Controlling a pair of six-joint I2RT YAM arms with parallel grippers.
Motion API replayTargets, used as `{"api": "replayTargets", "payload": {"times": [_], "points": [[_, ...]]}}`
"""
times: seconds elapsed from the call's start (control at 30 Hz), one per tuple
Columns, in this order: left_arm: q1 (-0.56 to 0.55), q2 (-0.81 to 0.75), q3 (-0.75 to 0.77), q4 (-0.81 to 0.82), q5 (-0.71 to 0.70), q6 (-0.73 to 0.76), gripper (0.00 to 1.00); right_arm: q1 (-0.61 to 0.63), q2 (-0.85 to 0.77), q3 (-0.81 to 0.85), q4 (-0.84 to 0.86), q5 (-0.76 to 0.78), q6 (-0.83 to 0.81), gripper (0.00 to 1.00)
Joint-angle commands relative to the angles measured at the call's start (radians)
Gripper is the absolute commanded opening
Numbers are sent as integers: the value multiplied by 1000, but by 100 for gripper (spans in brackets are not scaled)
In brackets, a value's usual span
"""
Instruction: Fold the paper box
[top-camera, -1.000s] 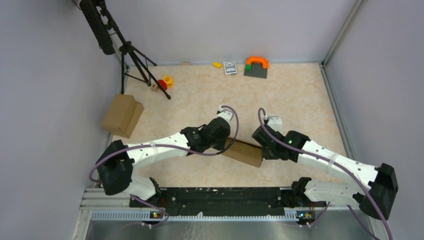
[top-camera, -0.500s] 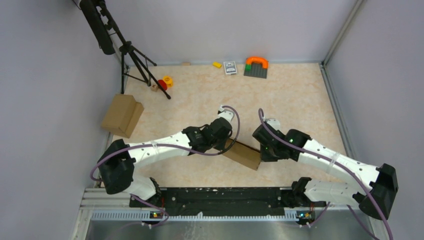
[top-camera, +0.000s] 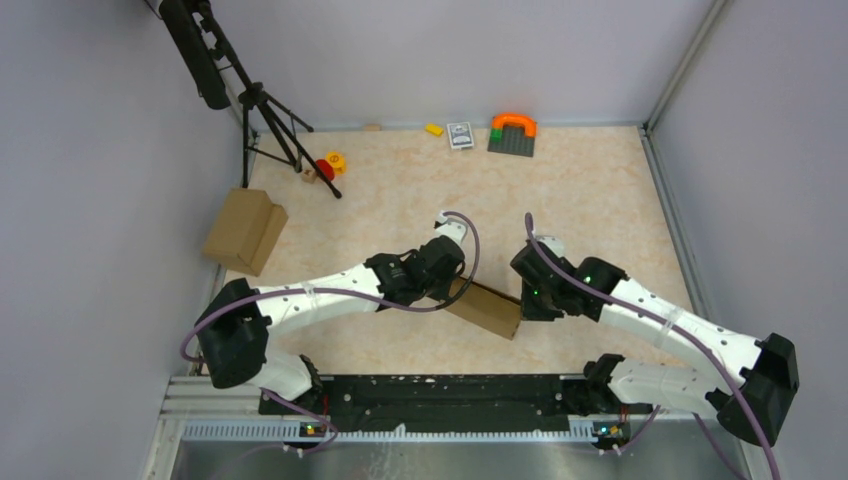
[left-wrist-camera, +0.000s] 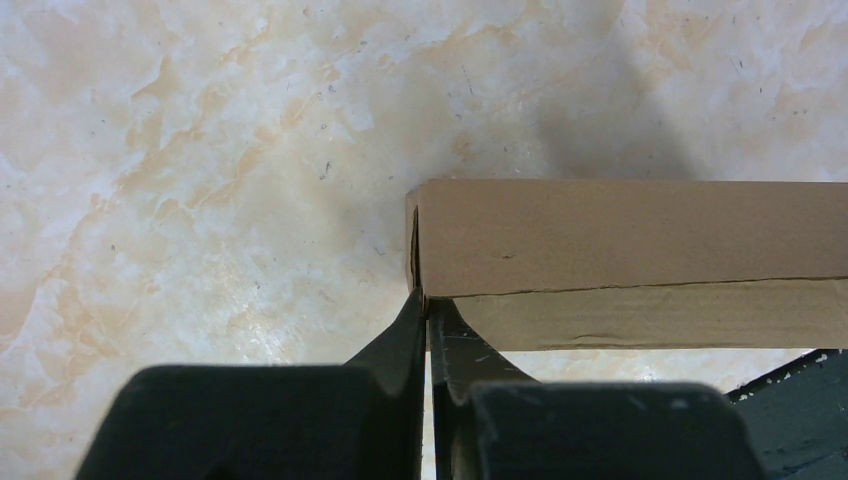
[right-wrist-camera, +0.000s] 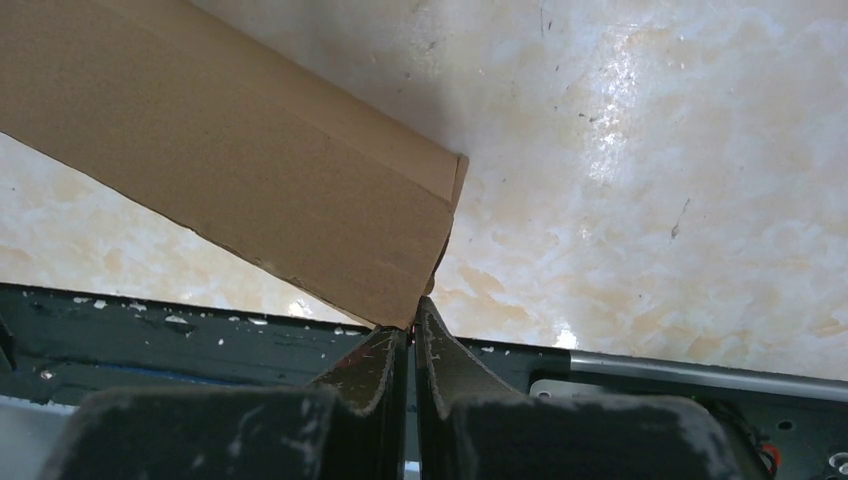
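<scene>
Status: paper box (top-camera: 487, 309) sits mid-bench (top-camera: 600, 190), between my 2 arms and skewed to the bench's near edge. It already reads as a shallow closed carton, not a flat sheet.

Left gripper (left-wrist-camera: 426, 305): fingers fully together, tips touching the box's left end at the lower corner. Right gripper (right-wrist-camera: 410, 315): same, fingers together, tips on the near corner of the right end. Neither is wrapped around the box. I'd call it 2 closed tips bracing or pressing the ends. Can't rule out a thin cardboard edge nipped at either tip, since the wrist views are too tight there.

Done, as far as I can judge: long walls up, top panel down, body squared.

Possibly left:
- left end shows a narrow dark slit at the corner, so that end flap may not be fully seated
- a seam line runs along the long side in the left wrist view, looks closed
- right end corner looks tidy

Estimate: late stage, only end tucks or a final press to go.

The bulkier brown carton (top-camera: 245, 230) is well apart at far left.
</scene>
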Motion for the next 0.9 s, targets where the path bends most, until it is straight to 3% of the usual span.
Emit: {"api": "replayTargets", "payload": {"times": [0.0, 0.27, 0.5, 0.73, 0.87], "points": [[-13, -4, 1, -16, 20, -23, 0, -2, -16, -7, 85, -36, -4, 0], [-11, -21, -8, -19, 1, -33, 8, -2, -6, -6, 79, -41, -39, 0], [-12, -17, 1, -30, -19, -24, 2, -2, -18, -1, 63, -38, -50, 0], [-9, -57, -15, -31, -28, -36, 16, -2, -20, -4, 59, -44, -63, 0], [7, -84, -29, -30, -30, -42, 18, -2, -22, -8, 58, -45, -68, 0]]}}
